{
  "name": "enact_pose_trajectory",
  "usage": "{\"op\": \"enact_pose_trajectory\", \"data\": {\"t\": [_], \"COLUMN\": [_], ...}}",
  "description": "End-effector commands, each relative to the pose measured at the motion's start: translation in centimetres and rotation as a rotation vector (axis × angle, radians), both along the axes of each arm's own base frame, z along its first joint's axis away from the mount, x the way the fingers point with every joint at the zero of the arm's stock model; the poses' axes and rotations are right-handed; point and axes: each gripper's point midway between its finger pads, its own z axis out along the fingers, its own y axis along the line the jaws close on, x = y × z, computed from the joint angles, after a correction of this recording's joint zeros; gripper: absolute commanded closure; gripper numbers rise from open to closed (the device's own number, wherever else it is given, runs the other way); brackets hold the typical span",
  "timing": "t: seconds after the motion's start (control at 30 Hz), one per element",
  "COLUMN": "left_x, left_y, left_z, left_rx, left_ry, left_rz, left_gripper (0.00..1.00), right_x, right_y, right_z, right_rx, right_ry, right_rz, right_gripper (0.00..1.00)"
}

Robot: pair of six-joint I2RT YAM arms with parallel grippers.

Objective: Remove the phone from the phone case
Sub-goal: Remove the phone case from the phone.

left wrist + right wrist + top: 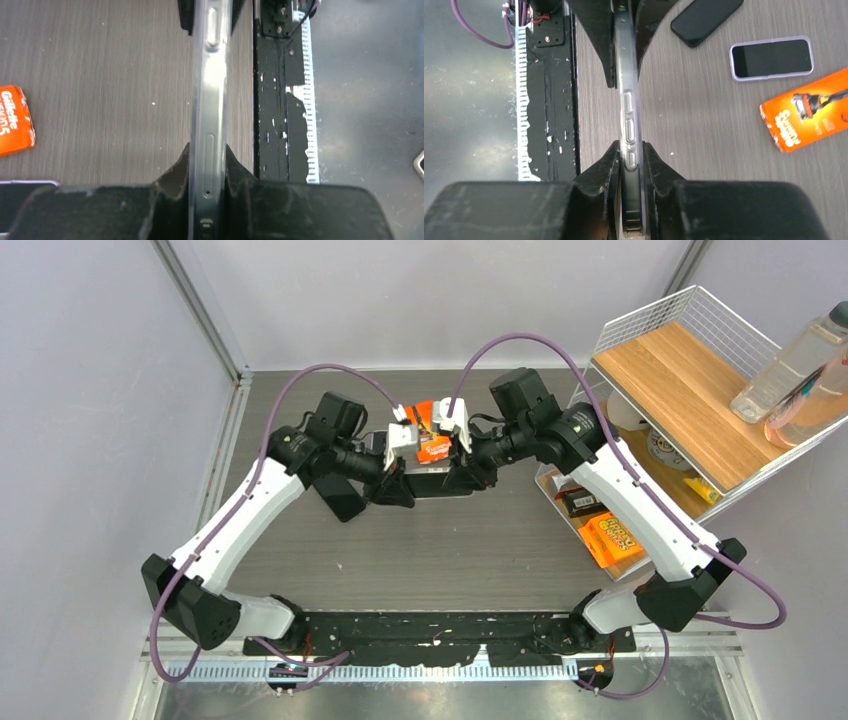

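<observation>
Phone case (pixel 207 100) tight within both end effectors (pixel 207 157) (pixel 630 152)

Phones: three, namely clear-cased phone (pixel 630 115), black phone (pixel 706 17), lilac-cased phone (pixel 771 57). Razor pack (pixel 809 112): one. Bottles (pixel 790 365): two. Orange box (pixel 612 538): one. Wire rack (pixel 700 310): one. Arms (pixel 250 510): two.

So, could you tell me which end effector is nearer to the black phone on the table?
Left. The left end effector grips the clear phone case at the end nearer the black phone; the right end effector grips its far end.
</observation>
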Motion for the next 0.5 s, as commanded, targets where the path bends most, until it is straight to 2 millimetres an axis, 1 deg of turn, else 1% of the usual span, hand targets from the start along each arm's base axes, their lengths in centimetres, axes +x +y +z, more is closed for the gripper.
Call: {"op": "enact_pose_trajectory", "data": {"t": [0.0,0.03,0.07,0.1,0.13,0.17,0.2,0.23,0.27,0.33,0.47], "left_x": [0.4,0.3,0.2,0.2,0.0,0.0,0.0,-0.3,-0.4,-0.9,-1.2], "left_y": [-1.3,-1.2,-1.0,-0.9,-0.8,-0.7,-0.5,-0.5,-0.5,-0.6,-0.7], "left_z": [0.6,0.5,0.7,0.5,0.6,0.9,1.1,1.4,1.6,2.0,2.4], "left_rx": [-0.040,-0.045,-0.061,-0.079,-0.097,-0.119,-0.136,-0.153,-0.168,-0.198,-0.228], "left_ry": [0.038,0.043,0.035,0.029,0.022,0.007,-0.001,-0.010,-0.015,-0.008,0.005], "left_rz": [-0.018,-0.021,-0.017,-0.017,-0.012,-0.007,-0.001,-0.003,-0.004,-0.009,-0.005], "left_gripper": [1.00,1.00,1.00,1.00,1.00,1.00,1.00,1.00,1.00,1.00,1.00], "right_x": [-0.2,0.1,0.4,0.6,1.3,1.2,1.7,1.5,1.8,1.5,1.5], "right_y": [1.8,1.7,1.3,1.3,0.7,0.7,0.1,0.2,-0.1,0.0,0.3], "right_z": [3.8,3.9,3.8,4.2,4.2,4.7,4.7,5.3,5.3,6.0,5.5], "right_rx": [0.139,0.147,0.151,0.175,0.187,0.222,0.239,0.276,0.291,0.336,0.347], "right_ry": [-0.046,-0.037,-0.015,-0.006,0.024,0.044,0.084,0.101,0.139,0.177,0.215], "right_rz": [0.053,0.037,0.009,0.006,-0.029,-0.011,-0.039,-0.011,-0.026,0.018,0.045], "right_gripper": [0.85,0.80,0.65,0.53,0.50,0.44,0.41,0.36,0.34,0.31,0.29]}}
